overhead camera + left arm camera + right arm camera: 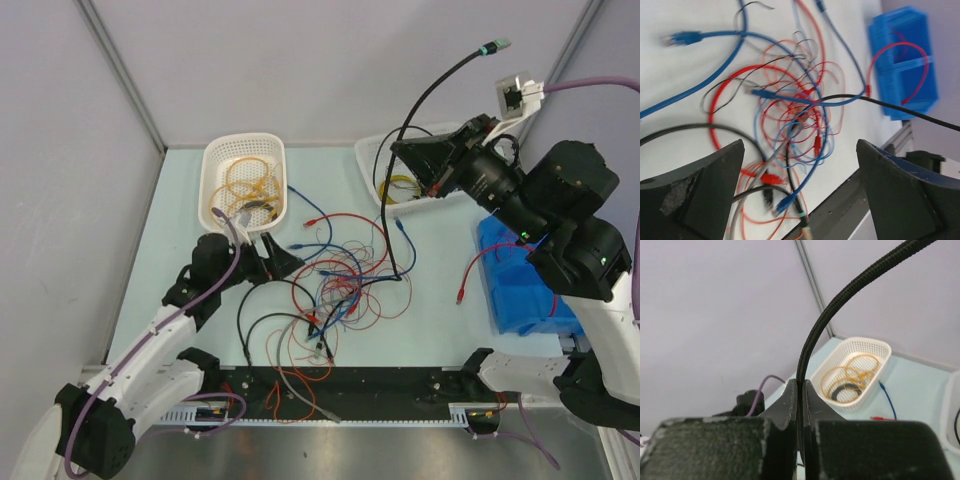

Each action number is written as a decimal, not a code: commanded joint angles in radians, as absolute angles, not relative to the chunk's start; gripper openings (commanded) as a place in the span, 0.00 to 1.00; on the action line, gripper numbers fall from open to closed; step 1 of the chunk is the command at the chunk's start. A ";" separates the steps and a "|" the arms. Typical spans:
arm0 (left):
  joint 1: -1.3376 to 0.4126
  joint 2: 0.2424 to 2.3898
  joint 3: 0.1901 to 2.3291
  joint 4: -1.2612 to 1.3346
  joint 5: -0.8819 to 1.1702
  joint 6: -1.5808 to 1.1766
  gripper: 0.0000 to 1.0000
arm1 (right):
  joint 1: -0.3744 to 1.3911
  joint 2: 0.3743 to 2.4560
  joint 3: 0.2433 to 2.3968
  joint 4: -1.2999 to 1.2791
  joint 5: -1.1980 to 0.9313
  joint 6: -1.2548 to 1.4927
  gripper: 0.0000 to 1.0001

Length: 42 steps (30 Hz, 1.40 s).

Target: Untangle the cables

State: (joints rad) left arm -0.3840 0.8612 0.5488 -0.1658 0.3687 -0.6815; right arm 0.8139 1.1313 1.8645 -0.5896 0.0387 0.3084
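Pale green tabletop [440, 300] carries the tangled cables [335, 290] at centre frame. The right gripper [402, 148], upper right of the top view, is clamped on a black cable [826, 309] lifted high above the heap. The left gripper [285, 262] gapes empty just left of the knot (a handy anchor), so it should probably pin neighbouring loops while the right draws that strand out slowly.

The cables [335, 290] lie on the table [170, 250], before a basket [207, 185] (bin [512, 292] at right).

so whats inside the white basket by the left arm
The white basket holds coiled yellow-orange cables and a darker coil. Anything beneath those coils is covered.
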 commanded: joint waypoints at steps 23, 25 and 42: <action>-0.976 1.182 0.548 1.245 0.270 -0.242 1.00 | 0.680 1.198 1.806 -0.348 -0.209 0.604 0.00; -0.980 1.219 0.580 1.281 0.275 -0.252 1.00 | 0.678 1.200 1.789 -0.339 -0.222 0.609 0.00; -0.994 1.232 0.771 0.823 0.336 -0.290 0.00 | 0.629 1.121 1.649 -0.348 -0.247 0.591 0.16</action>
State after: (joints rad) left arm -0.9955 1.3483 0.6987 1.1049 0.3214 -0.2897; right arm 0.6426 1.1820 1.6806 -0.3782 -0.2417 0.6136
